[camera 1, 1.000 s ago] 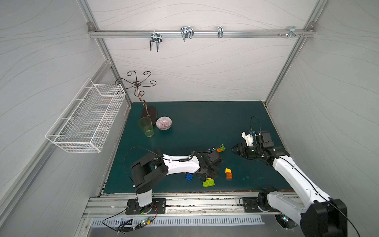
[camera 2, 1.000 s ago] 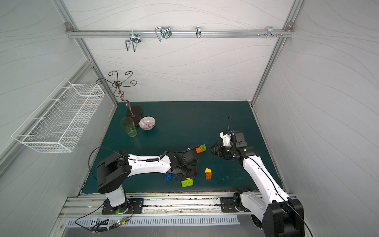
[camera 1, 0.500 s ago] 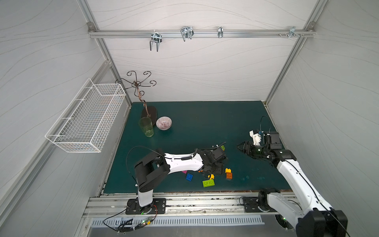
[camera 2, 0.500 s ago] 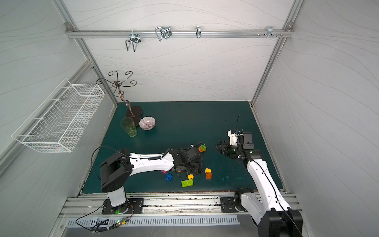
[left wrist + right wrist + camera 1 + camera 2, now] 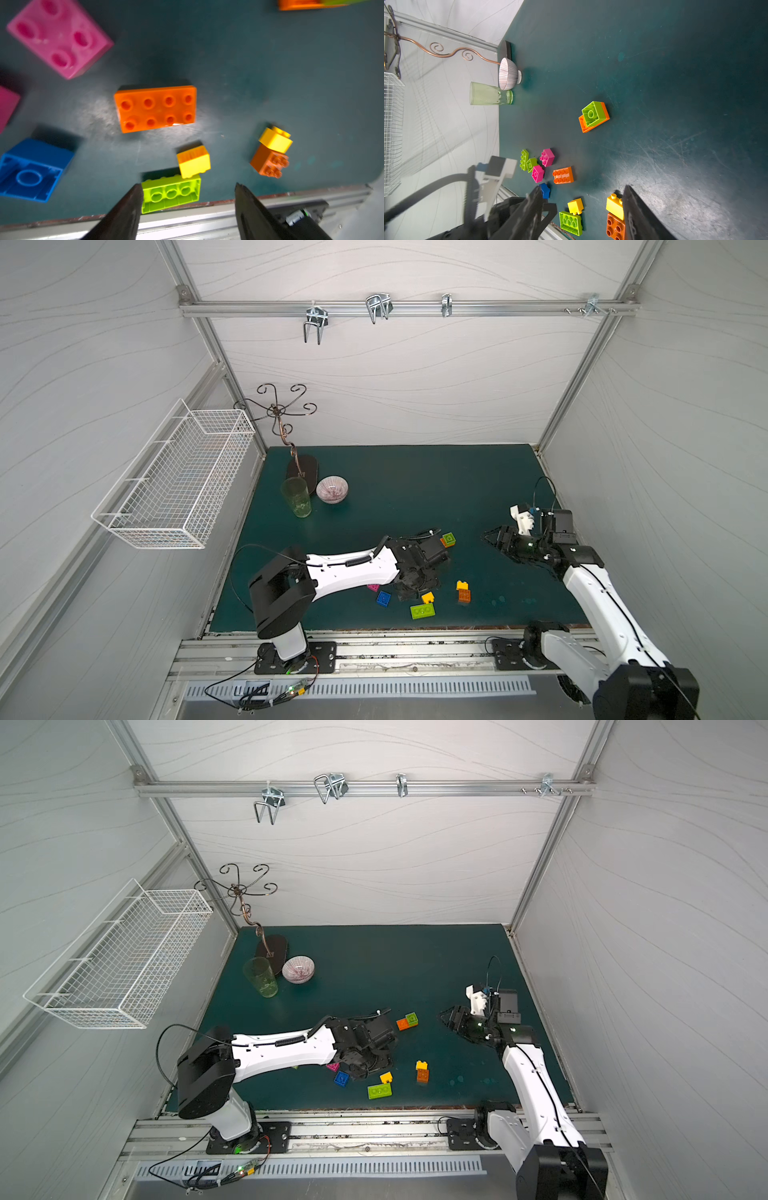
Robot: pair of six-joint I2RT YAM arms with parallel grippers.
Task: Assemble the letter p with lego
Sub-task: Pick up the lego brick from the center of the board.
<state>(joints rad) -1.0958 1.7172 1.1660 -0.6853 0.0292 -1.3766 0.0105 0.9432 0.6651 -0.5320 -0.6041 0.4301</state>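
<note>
I work inside white panelled walls (image 5: 415, 385) on a dark teal tabletop (image 5: 415, 481) (scuffed, seen close in the wrist views). An aluminium rail (image 5: 498, 308) with metal hooks (image 5: 378, 308) crosses the back wall. On my left hangs a white wire basket (image 5: 174, 485), near a curly copper stand (image 5: 282, 423), a green glass (image 5: 296, 497) and a striped bowl (image 5: 331, 489).

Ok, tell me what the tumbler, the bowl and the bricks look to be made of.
Tumbler: likely glass, pale green, see-through, thick base.
Bowl: probably glazed ceramic, fine stripes, a foot ring.
Lego bricks: moulded plastic, glossy; a highlight shows on the orange one.
</note>
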